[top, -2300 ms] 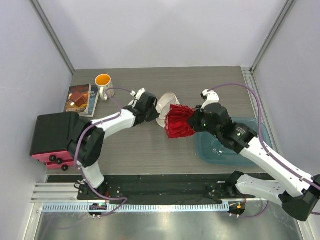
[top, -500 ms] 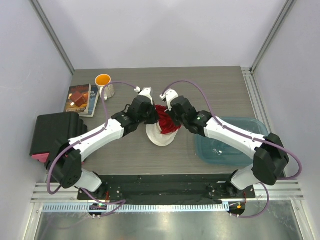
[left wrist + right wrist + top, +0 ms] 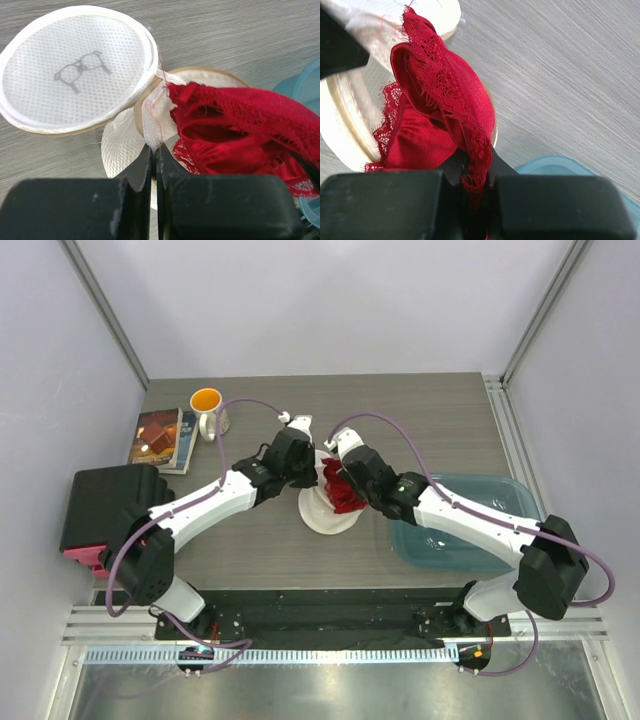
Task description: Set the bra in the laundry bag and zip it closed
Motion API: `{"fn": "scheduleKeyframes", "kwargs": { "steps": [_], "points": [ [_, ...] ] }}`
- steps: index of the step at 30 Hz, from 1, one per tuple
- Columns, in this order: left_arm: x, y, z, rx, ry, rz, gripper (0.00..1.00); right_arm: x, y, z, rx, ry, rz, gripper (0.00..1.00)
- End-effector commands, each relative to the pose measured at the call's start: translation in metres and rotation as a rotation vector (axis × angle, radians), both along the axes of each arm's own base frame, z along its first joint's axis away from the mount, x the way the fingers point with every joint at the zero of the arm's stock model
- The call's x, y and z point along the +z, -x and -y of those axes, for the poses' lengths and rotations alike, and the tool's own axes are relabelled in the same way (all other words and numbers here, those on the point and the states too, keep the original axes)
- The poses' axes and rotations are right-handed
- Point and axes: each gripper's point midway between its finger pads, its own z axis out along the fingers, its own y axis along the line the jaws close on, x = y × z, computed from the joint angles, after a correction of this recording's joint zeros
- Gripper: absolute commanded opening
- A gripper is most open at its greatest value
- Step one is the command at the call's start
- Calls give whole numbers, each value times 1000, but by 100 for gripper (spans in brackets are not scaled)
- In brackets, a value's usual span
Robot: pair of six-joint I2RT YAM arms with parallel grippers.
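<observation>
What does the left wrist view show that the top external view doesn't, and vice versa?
Only left wrist: the glasses mark on the laundry bag flat face, and the left gripper shut on the bag's mesh edge. Only top external: mug, books, black case. Both: the red bra partly in the open bag.

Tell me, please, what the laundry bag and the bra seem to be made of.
The laundry bag looks like matte white fabric mesh: fine holes cover its round face. The bra looks like red satin with lace trim: soft sheen, openwork edges.
</observation>
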Motion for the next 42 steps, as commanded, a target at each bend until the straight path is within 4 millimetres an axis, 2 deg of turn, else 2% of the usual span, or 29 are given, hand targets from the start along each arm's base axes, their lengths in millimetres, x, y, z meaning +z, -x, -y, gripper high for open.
{"fn": "scheduleKeyframes", "kwargs": {
  "steps": [1,6,8,15,17,19,21,22,26,30,31,32,34,35,38,40,42],
  "points": [
    [18,-16,-1,17,-22,63,0,15,8,6,4,-13,23,1],
    [17,-26,-1,38,-40,68,0,9,21,-5,77,-46,-16,1],
    [17,-29,0,41,-53,65,0,13,22,-8,86,-84,1,1],
    [30,-28,12,-2,2,83,0,-8,27,-18,107,-107,-58,1],
    [34,-25,18,-35,33,84,0,-10,23,-19,90,-114,-43,1],
    [34,-13,28,-97,83,62,0,-20,16,-22,71,-111,-46,1],
    [33,-1,34,-145,128,42,0,-19,8,-31,43,-155,-54,1],
    [32,2,35,-156,136,39,0,-30,6,-35,40,-155,-88,1],
    [33,8,25,-138,126,67,0,-41,-6,-43,-14,-244,-136,1],
    [32,3,12,-78,69,56,1,-37,-10,-49,-43,-349,-155,1],
    [27,3,6,-51,39,41,6,-37,-10,-49,-47,-357,-158,1],
    [29,3,3,-40,31,42,26,-35,-8,-51,-38,-374,-167,1],
    [33,6,1,-45,34,52,43,-36,-9,-50,-49,-394,-177,1],
    [42,7,-2,-36,43,72,53,-36,-9,-50,-62,-408,-186,1],
    [52,16,-12,-16,39,96,64,-40,-7,-49,-75,-420,-211,1],
    [52,22,-18,-4,30,91,64,-42,-6,-50,-85,-429,-223,1],
    [48,31,-23,5,30,72,59,-42,-5,-48,-94,-435,-228,1]
  ]
}}
